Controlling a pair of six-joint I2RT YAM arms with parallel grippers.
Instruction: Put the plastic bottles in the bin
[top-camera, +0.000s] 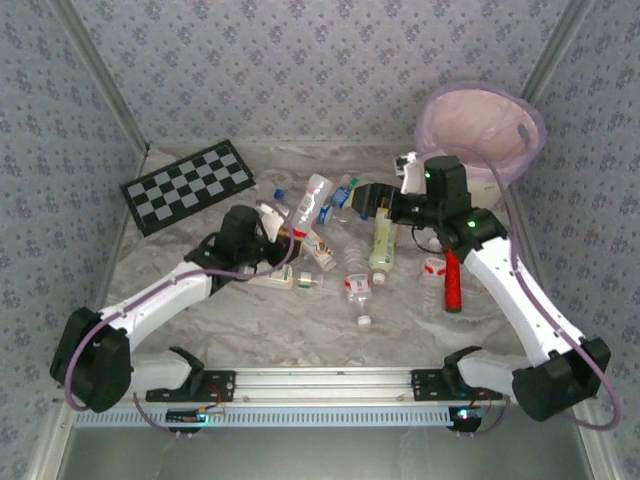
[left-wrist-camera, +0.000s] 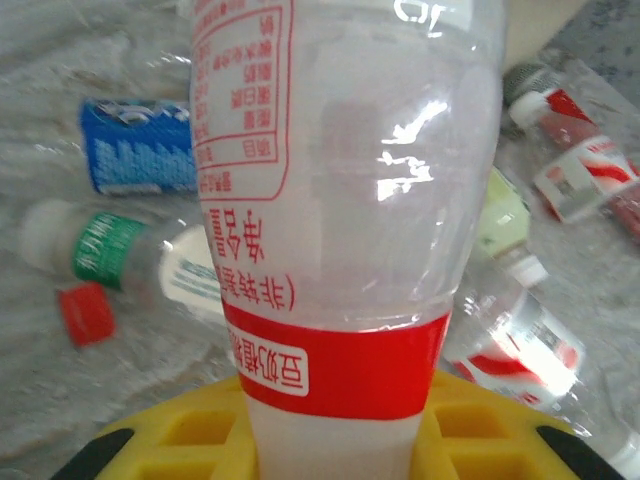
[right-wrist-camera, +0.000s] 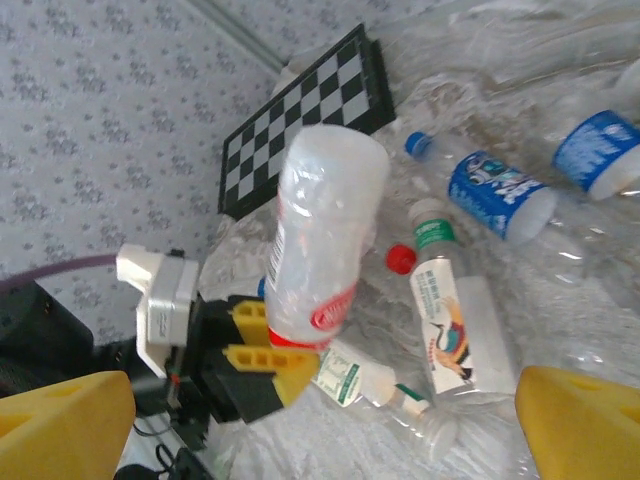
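While the left gripper (right-wrist-camera: 262, 345) clenches a red-labelled milky bottle (right-wrist-camera: 322, 230), the right gripper (right-wrist-camera: 322, 415) hovers — spread wide.

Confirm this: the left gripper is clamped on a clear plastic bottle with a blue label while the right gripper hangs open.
The label is wrong. The clear plastic bottle clamped in the left gripper has a red-printed label with a red band, not blue, as the left wrist view shows. The right gripper does hang open.
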